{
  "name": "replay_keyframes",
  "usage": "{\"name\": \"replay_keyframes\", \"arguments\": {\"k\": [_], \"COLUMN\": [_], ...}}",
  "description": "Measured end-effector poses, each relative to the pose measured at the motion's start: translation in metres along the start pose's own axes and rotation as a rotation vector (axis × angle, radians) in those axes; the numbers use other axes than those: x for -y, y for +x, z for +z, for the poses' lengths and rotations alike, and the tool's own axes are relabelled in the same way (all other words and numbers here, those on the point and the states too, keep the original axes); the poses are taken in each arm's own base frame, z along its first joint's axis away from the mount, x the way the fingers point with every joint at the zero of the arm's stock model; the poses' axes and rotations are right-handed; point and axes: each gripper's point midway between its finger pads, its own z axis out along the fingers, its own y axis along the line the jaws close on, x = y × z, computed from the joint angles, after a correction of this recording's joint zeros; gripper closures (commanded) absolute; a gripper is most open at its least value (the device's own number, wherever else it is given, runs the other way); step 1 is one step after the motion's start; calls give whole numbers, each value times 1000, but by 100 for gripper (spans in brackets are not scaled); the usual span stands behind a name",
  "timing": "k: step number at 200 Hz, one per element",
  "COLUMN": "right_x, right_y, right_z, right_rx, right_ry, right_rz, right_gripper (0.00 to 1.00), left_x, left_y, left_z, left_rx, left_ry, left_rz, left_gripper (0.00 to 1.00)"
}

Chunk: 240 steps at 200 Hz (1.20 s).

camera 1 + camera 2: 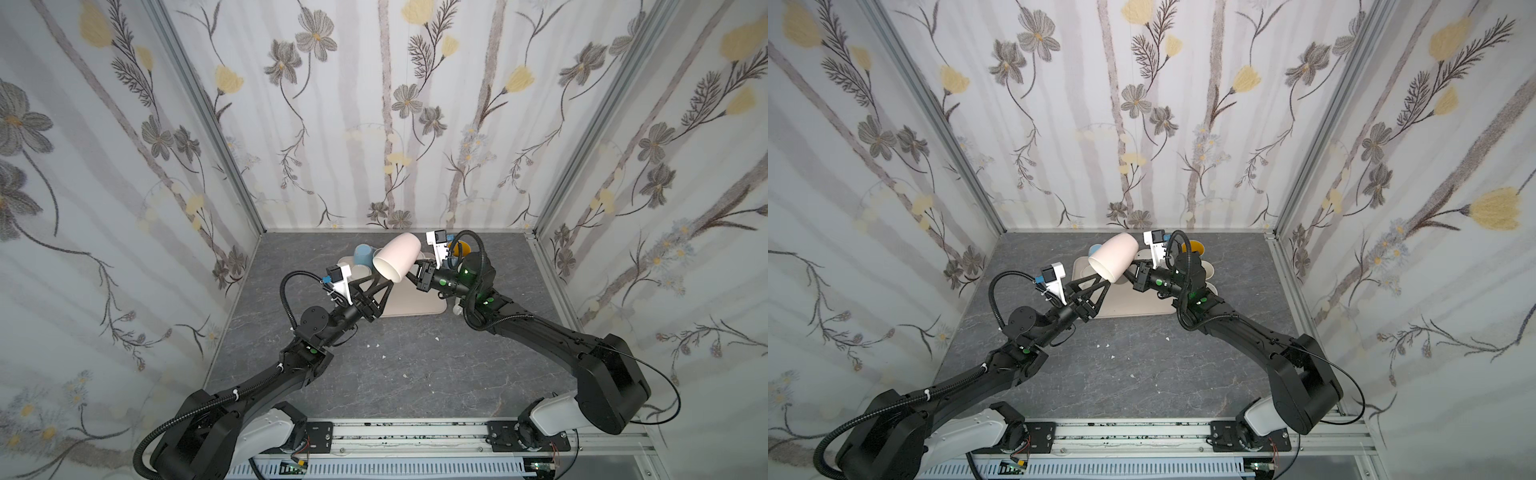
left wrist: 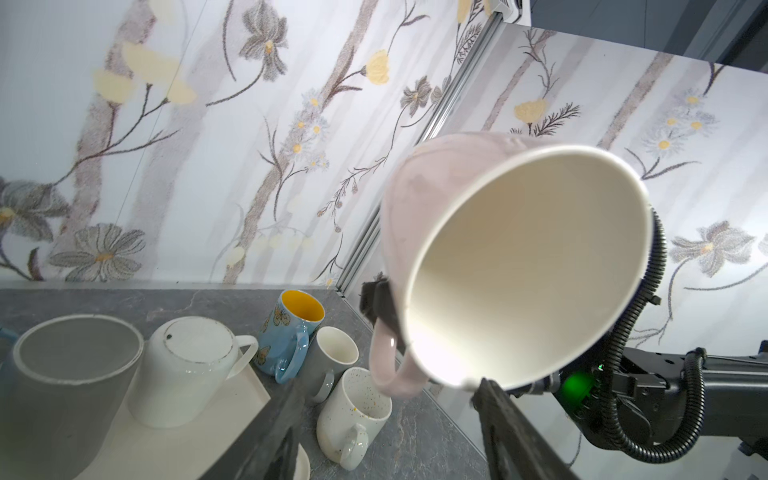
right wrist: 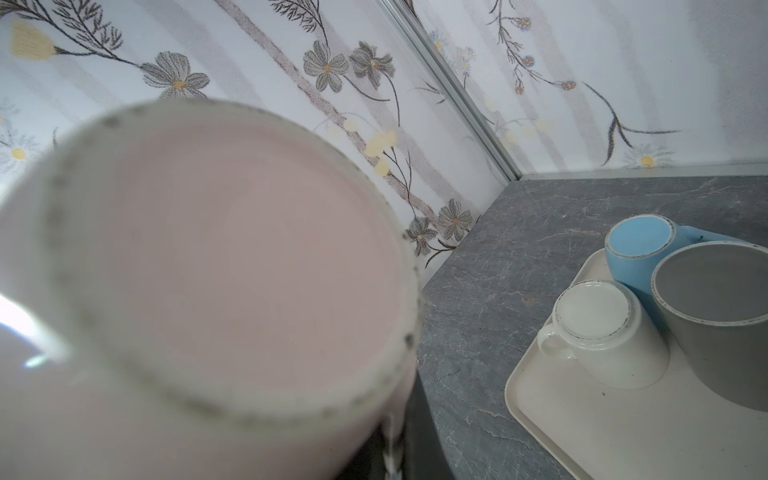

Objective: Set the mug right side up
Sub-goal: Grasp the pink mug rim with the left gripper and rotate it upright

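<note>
Pink mug: aloft over the tray, far centre, tilted, mouth facing near-left and down; looks mid-flip.
Right gripper: clamped on the handle, carrying it alone.
Left gripper: jaws spread just under the mouth, likely waiting to steady.
Hidden: right fingers mostly behind the mug; left contact unclear.
</note>
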Motion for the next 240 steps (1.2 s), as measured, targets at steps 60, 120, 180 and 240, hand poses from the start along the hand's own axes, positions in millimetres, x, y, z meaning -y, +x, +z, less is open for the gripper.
{"name": "replay_keyframes", "arguments": {"k": [60,120,180,240], "right_x": [9,14,16,24], "right_y": [2,4,5,2], "right_z": [0,-2,-1,-2], "right_rx": [2,9,4,26], "right_ry": [40,62,66,96], "right_rz": [129,230,256,271], "right_gripper": [100,100,100,98], "left_x": [10,-4,-9,-14], "left_y": [15,28,21,21], "left_z": [21,32,41,49], "left_rx": [-35,-52,-18,-20], "left_ry": [-34,-124,-157,-177], "left_rz": [195,304,309,316], "left_gripper": [37,52,73,99]}}
